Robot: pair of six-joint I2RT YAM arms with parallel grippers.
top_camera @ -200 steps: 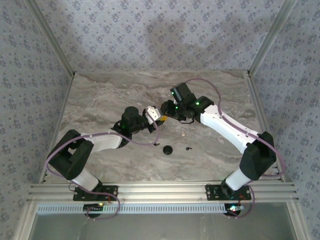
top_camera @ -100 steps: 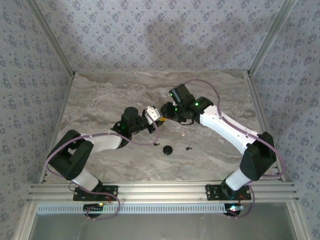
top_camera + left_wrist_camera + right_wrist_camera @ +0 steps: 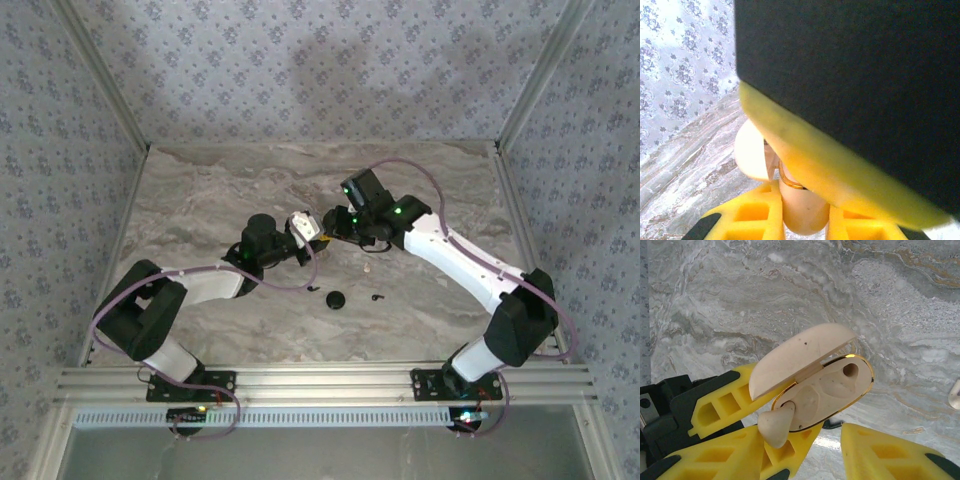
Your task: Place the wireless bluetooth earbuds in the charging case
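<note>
The charging case (image 3: 832, 385) is cream with a gold rim, and its lid (image 3: 797, 357) stands open. My left gripper (image 3: 802, 215) is shut on the case body (image 3: 800, 205), holding it above the table (image 3: 312, 228). One cream earbud (image 3: 776, 426) sits tilted with its stem in the case's left slot; the other slot (image 3: 850, 370) is empty. My right gripper (image 3: 801, 434) hovers at the case, jaws apart. Its left finger (image 3: 715, 460) lies against the earbud and its right finger (image 3: 890, 455) is clear of it. A second cream earbud (image 3: 367, 267) lies on the marble.
A round black puck (image 3: 336, 299) and two small black bits (image 3: 377, 296) (image 3: 313, 289) lie on the table in front of the grippers. The marble table (image 3: 200, 200) is walled by patterned panels with metal rails at the sides.
The right arm has shifted slightly, keeping its gripper at the case. The left gripper and the case have stayed put.
</note>
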